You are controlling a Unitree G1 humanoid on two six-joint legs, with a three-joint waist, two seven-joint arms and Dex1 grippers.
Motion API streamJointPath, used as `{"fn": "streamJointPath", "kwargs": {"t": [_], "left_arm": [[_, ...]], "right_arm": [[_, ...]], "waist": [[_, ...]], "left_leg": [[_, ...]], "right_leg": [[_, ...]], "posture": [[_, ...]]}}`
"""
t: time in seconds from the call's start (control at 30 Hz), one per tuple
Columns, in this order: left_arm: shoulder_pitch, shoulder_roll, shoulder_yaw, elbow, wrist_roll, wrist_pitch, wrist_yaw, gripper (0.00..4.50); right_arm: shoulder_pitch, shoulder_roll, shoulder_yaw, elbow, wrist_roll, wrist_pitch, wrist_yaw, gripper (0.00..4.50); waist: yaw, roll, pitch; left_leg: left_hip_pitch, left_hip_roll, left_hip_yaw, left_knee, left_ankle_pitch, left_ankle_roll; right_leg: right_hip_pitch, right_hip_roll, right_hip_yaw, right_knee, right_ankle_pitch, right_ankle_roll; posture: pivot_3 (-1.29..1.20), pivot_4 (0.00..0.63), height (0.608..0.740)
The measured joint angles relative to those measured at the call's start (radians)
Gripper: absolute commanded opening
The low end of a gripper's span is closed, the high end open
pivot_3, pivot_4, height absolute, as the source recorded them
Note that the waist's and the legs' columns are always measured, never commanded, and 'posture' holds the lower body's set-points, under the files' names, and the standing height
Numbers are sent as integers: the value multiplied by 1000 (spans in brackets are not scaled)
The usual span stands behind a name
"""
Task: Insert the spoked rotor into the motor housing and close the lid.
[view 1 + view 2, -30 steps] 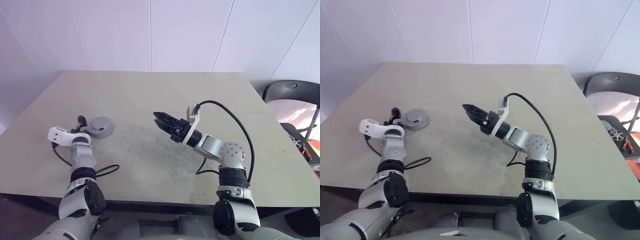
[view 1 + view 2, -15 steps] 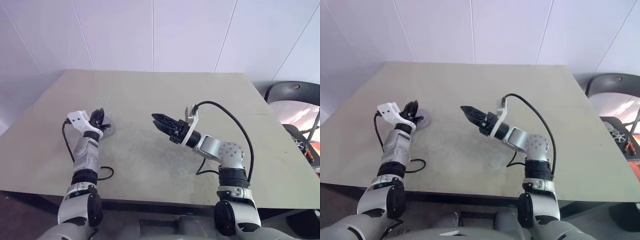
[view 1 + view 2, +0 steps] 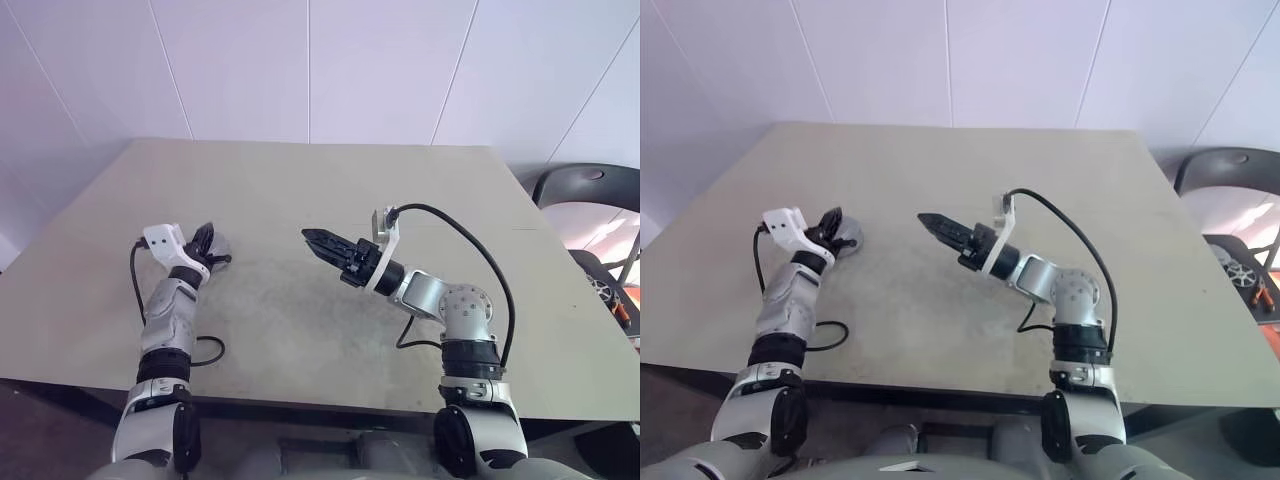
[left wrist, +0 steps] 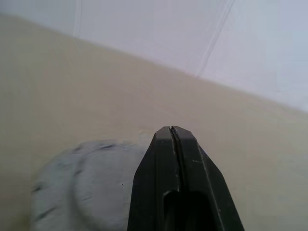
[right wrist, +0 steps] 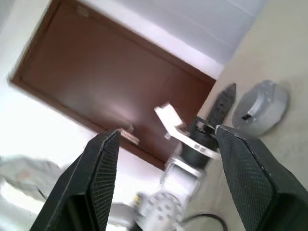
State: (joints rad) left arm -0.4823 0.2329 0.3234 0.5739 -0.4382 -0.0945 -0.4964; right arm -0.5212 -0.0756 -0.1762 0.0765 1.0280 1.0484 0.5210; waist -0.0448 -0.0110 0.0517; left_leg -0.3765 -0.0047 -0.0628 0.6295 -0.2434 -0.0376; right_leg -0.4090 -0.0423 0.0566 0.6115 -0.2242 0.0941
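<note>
left wrist view: closed left end effector (image 4: 174, 129) over motor housing (image 4: 82, 185).

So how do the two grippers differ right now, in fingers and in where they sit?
The left gripper has its fingers pressed shut with nothing between them; the right gripper stands open and empty. The left one sits over the round grey housing at the table's left side; the right one hangs above bare tabletop mid-table, pointing left. Both have black fingers.

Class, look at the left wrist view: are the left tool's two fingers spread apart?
No. The left tool has its two black fingers pressed together with only a thin seam between them, above the grey housing.
</note>
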Motion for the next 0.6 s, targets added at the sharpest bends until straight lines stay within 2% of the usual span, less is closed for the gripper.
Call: {"fn": "streamJointPath", "kwargs": {"t": [0.1,0.2,0.23,0.27,0.37,0.5,0.6], "left_arm": [[60,32,-43,-169,-55,50,-158,44],[144,78,-87,-308,-99,115,-291,44],[164,98,-97,-338,-108,135,-320,13],[174,118,-104,-358,-111,151,-340,186],[198,178,-102,-403,-111,168,-368,952],[257,260,-113,-471,-111,209,-433,2366],[291,283,-115,-495,-114,241,-467,3432]], "right_arm": [[16,-97,153,-95,-218,-205,73,3303],[28,-156,250,-81,-428,-396,86,3303],[28,-172,262,-56,-473,-435,86,3471],[27,-192,266,-26,-512,-468,87,3674],[35,-262,281,6,-594,-542,130,4500],[61,-309,285,1,-630,-585,199,4500],[87,-324,275,1,-630,-586,230,4500]], "waist": [[-3,0,0],[-13,0,0],[-15,0,0],[-17,0,0],[-18,0,1],[-25,0,1],[-24,0,1]], "left_leg": [[1,0,1,-1,0,0],[2,0,1,0,0,0],[2,0,1,1,0,0],[2,0,1,2,0,0],[2,0,2,2,0,0],[2,0,2,0,0,0],[2,0,2,-1,0,0]], "right_leg": [[1,0,0,0,-1,-1],[1,0,0,0,-2,-2],[1,0,0,0,-2,-2],[2,0,0,0,-2,-2],[2,-2,0,-1,-2,-3],[2,-2,1,-2,-2,-3],[1,-2,0,-1,-3,-3]], "posture": [[0,0,740],[0,0,740],[0,0,740],[0,0,740],[0,0,740],[0,0,740],[0,0,740]]}}
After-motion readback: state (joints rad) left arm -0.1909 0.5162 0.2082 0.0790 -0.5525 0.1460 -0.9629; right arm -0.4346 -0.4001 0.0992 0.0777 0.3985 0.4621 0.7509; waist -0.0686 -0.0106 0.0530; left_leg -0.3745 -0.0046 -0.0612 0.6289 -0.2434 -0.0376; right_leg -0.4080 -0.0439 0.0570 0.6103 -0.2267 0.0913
